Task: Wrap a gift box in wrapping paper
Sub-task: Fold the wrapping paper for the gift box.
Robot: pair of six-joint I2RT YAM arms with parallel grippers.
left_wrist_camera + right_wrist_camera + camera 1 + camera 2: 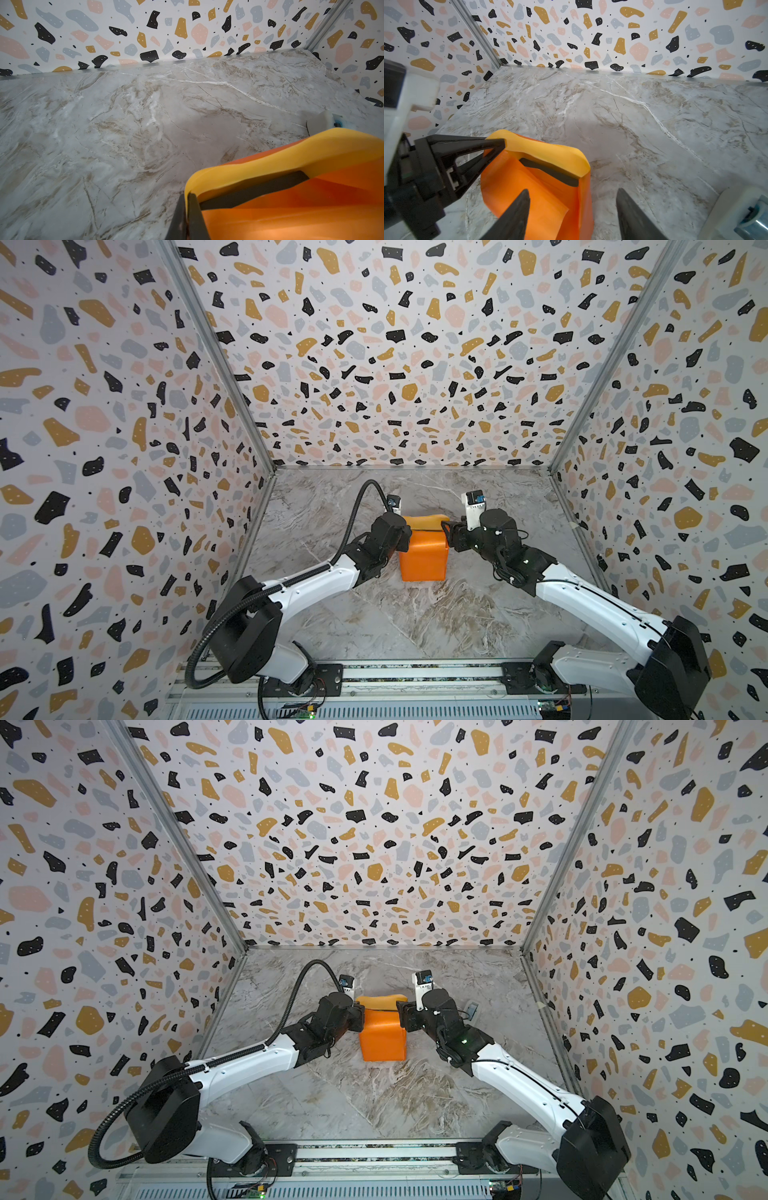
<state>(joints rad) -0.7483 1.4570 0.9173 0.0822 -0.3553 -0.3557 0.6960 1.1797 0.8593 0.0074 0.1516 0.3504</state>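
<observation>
The wrapping paper (pixel 424 558) (pixel 382 1038) is folded over the gift box at the table's middle, orange face out. A mustard-yellow flap (pixel 424 521) curls up at its far end. Only a dark strip of the gift box (pixel 550 171) (pixel 253 190) shows under that flap. My left gripper (pixel 408 529) (pixel 188 196) is shut on the flap's left corner, and its tips (pixel 500 145) pinch the yellow edge. My right gripper (pixel 446 533) (pixel 572 191) is open at the bundle's right side. One of its fingers is over the orange paper, the other over bare table, and they grip nothing.
The marble table (pixel 415 614) is walled in by terrazzo-patterned panels on three sides. A small white object with a blue part (pixel 737 214) (pixel 472 1008) lies just right of the right gripper. Both arm bases sit on a rail (pixel 415 674) along the front edge.
</observation>
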